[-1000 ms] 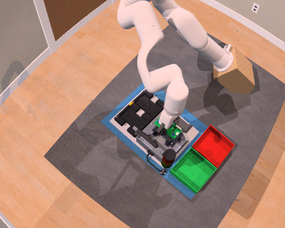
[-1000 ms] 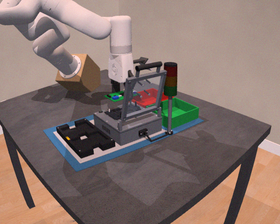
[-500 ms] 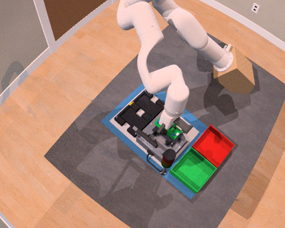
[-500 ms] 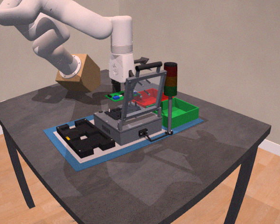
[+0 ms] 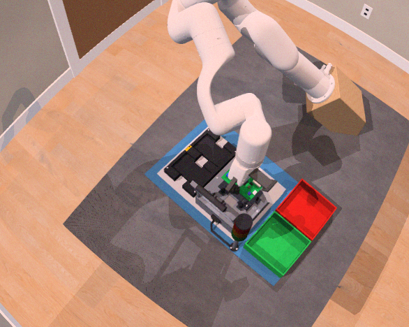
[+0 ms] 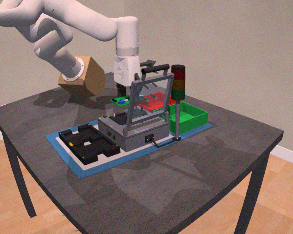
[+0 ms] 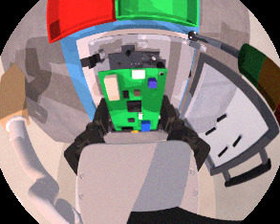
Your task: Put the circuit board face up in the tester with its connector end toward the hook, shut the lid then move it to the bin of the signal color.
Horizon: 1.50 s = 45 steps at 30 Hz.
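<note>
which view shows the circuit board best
The wrist view: the circuit board fills the middle, face up between the gripper fingers. The exterior view shows it edge-on behind the lid; the top view shows green patches under the arm.

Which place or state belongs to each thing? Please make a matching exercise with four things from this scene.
Things:
1. circuit board
2. lid
3. tray
4. green bin

Places or states:
A. stands raised open on the tester
B. lies on the mat, both pockets without a board
C. sits next to the red bin
D. held in the gripper, above the tester

Pairs: 1-D, 2-A, 3-B, 4-C
</note>
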{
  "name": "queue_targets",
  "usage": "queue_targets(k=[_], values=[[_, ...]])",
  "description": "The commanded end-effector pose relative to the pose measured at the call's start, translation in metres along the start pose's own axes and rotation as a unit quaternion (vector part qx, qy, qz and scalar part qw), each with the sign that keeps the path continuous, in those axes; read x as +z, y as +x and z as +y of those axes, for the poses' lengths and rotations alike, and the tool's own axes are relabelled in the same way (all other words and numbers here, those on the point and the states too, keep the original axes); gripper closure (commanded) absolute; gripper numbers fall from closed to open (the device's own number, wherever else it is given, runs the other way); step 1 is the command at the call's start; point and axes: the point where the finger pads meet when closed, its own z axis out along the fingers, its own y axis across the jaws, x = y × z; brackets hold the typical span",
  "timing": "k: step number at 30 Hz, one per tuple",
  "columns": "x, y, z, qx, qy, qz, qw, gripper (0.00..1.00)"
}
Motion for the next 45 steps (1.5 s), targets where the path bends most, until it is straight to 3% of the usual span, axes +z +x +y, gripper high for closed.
queue_targets(k=[1, 28, 45], values=[[0.002, 0.001, 0.001, 0.0, -0.002, 0.001, 1.0, 0.21], [0.039, 0.002, 0.001, 0.0, -0.002, 0.001, 1.0, 0.21], [0.043, 0.002, 0.001, 0.0, -0.002, 0.001, 1.0, 0.21]])
